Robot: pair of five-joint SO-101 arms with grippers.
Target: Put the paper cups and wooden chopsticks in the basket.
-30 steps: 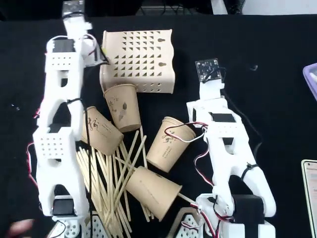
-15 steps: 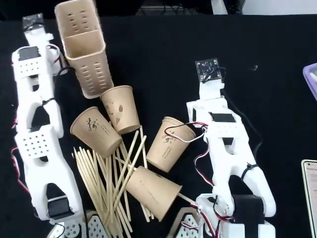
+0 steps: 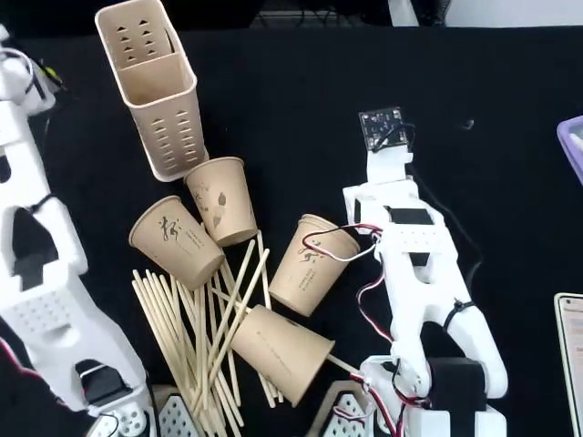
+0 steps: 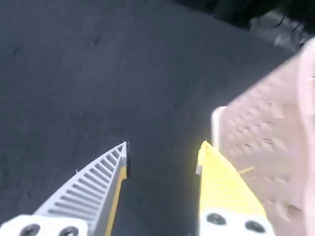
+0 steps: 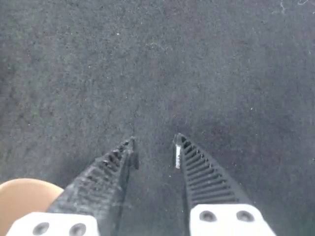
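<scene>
Nearest to the arm bases, the wooden chopsticks (image 3: 196, 332) lie in a loose fan on the black counter (image 3: 492, 82). Many cross each other, and a few seem to pass under the closest paper cup (image 3: 282, 350), which lies on its side. We judge the sticks light, stiff and thin, so they can easily roll or slip. It is better to pinch several together near their middle.

A little farther lie the middle cup (image 3: 314, 264), the left cup (image 3: 178, 238) and the far cup (image 3: 223, 198), all tipped over. Such cups are light and crush easily, so we would take one wall at the rim, gently.

The right claw (image 5: 155, 142) hangs over bare counter with its jaws apart and nothing between them.

Farthest, the basket (image 3: 150, 86) seems to stand upright, just beside the far cup. The left claw (image 4: 162, 147) is next to the basket's wall, jaws apart, holding nothing.
</scene>
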